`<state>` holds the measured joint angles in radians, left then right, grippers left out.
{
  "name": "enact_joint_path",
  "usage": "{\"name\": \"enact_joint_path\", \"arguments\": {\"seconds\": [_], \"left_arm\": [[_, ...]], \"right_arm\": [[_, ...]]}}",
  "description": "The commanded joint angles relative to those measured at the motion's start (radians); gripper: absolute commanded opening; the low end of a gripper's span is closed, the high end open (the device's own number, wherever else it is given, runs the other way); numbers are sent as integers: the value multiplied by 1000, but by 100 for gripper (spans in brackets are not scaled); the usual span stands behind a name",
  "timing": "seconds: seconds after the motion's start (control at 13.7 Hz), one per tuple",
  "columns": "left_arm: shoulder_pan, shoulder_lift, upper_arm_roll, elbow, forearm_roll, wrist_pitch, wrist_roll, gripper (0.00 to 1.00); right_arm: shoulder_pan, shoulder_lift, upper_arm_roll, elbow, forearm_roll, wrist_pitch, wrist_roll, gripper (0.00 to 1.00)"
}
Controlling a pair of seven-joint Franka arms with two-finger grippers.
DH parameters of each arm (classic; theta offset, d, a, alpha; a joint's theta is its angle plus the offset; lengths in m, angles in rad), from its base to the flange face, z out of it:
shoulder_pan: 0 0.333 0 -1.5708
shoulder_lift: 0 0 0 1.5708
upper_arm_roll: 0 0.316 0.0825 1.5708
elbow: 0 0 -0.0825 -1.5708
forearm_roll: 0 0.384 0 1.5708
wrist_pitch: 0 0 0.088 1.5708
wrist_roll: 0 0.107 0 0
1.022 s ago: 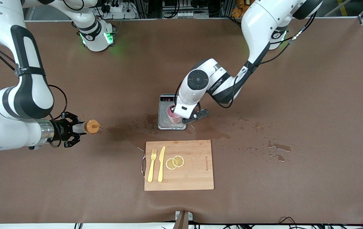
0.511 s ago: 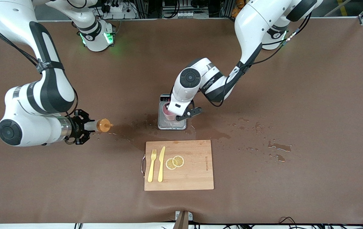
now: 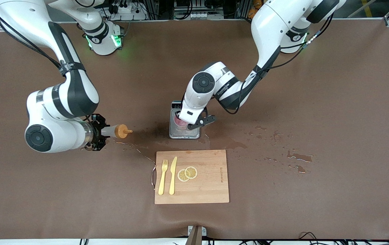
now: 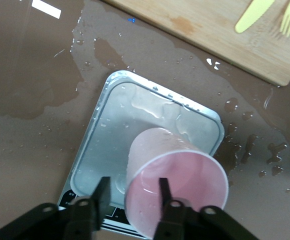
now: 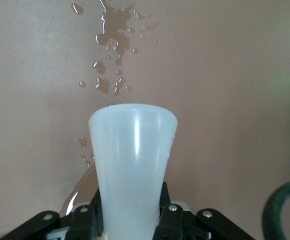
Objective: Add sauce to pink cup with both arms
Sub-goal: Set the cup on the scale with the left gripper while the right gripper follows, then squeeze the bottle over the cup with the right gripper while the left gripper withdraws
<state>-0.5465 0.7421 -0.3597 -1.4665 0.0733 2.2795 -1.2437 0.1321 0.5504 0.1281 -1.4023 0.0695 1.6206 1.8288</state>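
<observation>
From the front, we find the white left arm covering most of the small pale-pink plastic cup (image 3: 180, 123) and the grey metal scale (image 3: 183, 133) display. The translucent whitish squeeze bottle (image 5: 132, 165) hides its own orange nozzle in the right wrist view.

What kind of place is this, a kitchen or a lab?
Most likely a robotics lab staged as a kitchen bench: two white arms bolted to a brown-covered table, cables and equipment racks along its edge, and props such as a cutting board, a scale and a pink cup.
</observation>
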Motion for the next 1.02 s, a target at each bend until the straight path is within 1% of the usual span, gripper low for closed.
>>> {"name": "enact_joint_path", "arguments": {"seconds": [0.0,0.07,0.22,0.37,0.51,0.66,0.8,0.95], "left_arm": [[-7,-24,15,14,37,2,-31,100],[0,-39,15,12,39,-2,-26,100],[5,-52,15,11,39,-14,-17,100],[23,-69,15,9,58,-55,4,100],[46,-110,13,9,59,-154,105,100],[104,-142,10,8,59,-222,170,100],[144,-177,10,2,59,-288,277,100],[210,-222,5,-2,56,-368,406,100]], "right_arm": [[46,-44,-7,-41,-55,-1,85,43],[69,-46,-7,-41,-78,-13,122,43],[116,-43,-7,-40,-126,-34,159,39],[133,-41,-7,-32,-132,-62,196,39],[174,-41,-8,-27,-146,-102,225,39],[208,-37,-7,-27,-198,-113,308,39],[218,-36,-7,-27,-200,-113,322,39],[242,-24,-7,-27,-203,-136,334,39]]}}
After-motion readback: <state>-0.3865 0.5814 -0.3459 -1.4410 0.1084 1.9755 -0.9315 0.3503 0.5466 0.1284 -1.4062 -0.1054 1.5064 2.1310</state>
